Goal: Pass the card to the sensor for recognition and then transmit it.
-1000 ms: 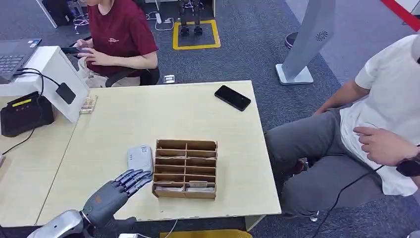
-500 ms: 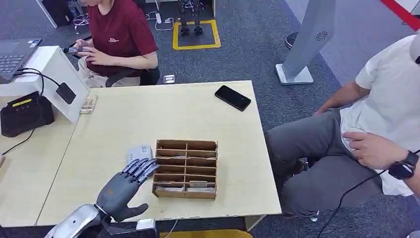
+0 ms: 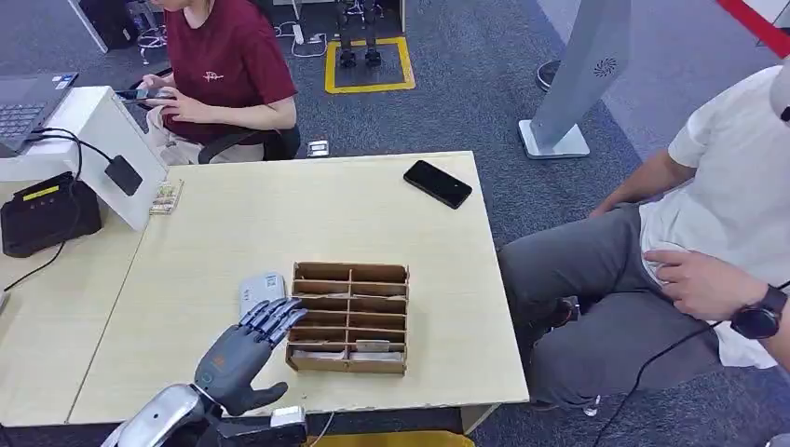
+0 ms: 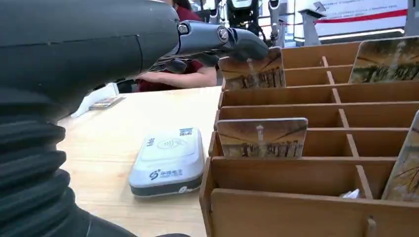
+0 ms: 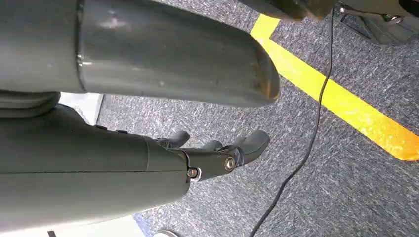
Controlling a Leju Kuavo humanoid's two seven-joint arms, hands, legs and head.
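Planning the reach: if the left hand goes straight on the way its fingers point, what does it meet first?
Probably the wooden card rack; the left hand points at its near left edge, toward a standing card. Depth is uncertain.

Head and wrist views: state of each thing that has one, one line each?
left hand: open, fingers spread, over the organizer's left edge, holding nothing
right hand: empty, fingers loosely curled, hanging over the carpet
cards: standing upright in the organizer's slots
wooden organizer: flat on the table, beside the card reader
card reader: flat, no card on it
phone: screen dark
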